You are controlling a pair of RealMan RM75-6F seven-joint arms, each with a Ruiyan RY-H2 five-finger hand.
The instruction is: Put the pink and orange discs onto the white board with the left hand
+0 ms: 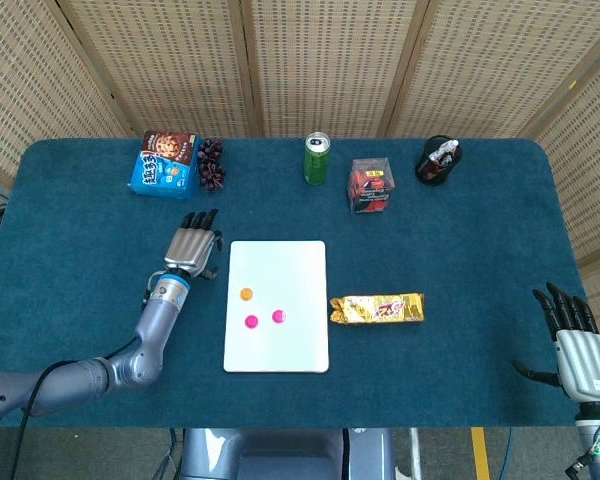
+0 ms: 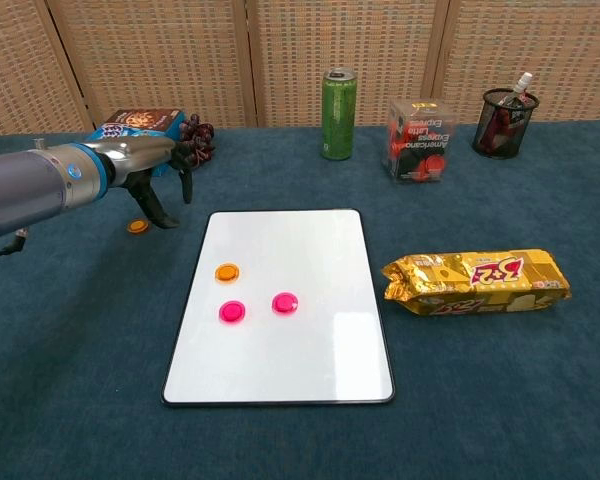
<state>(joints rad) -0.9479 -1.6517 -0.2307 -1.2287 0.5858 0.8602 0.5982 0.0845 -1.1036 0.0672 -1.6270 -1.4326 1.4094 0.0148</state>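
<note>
White board [image 1: 277,305] lies lengthwise away from the robot.

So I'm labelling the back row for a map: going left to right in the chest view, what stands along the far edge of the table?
Blue snack box → grapes → green can → clear box of red items → black mesh pen cup.

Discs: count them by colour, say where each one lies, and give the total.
Pink discs: 2, both on the white board.
Orange discs: 2, one on the board, one off it on the table under the fingers of the left hand.
Total: 4 discs.
</note>
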